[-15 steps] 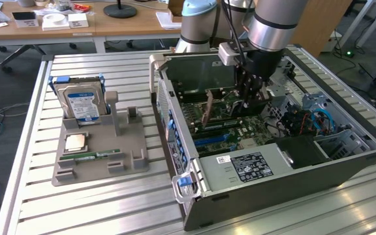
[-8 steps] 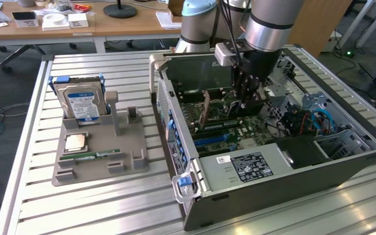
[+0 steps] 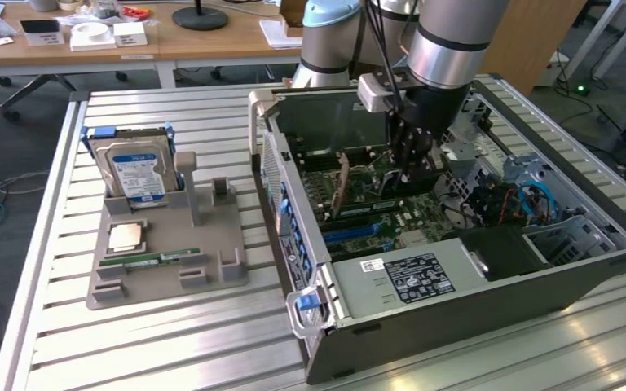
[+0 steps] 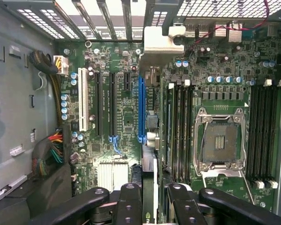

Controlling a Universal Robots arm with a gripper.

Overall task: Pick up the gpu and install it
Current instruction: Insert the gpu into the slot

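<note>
The arm [image 3: 449,41] is silver-grey tubing; a white box [image 3: 372,91] sits at its wrist; the black end effector [image 4: 153,197] shows round screws [image 4: 127,186].

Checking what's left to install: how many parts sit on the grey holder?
3: hard drive upright at its back, CPU in the middle, RAM stick lying near the front.

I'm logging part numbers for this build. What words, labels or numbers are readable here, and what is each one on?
No text is clear enough to quote.
Blue-and-white label on the hard drive: print too small to read.
Black label on the grey metal box in the case: blurred.
White sticker beside that label: unreadable.
White printing on the motherboard: too small to read.
</note>
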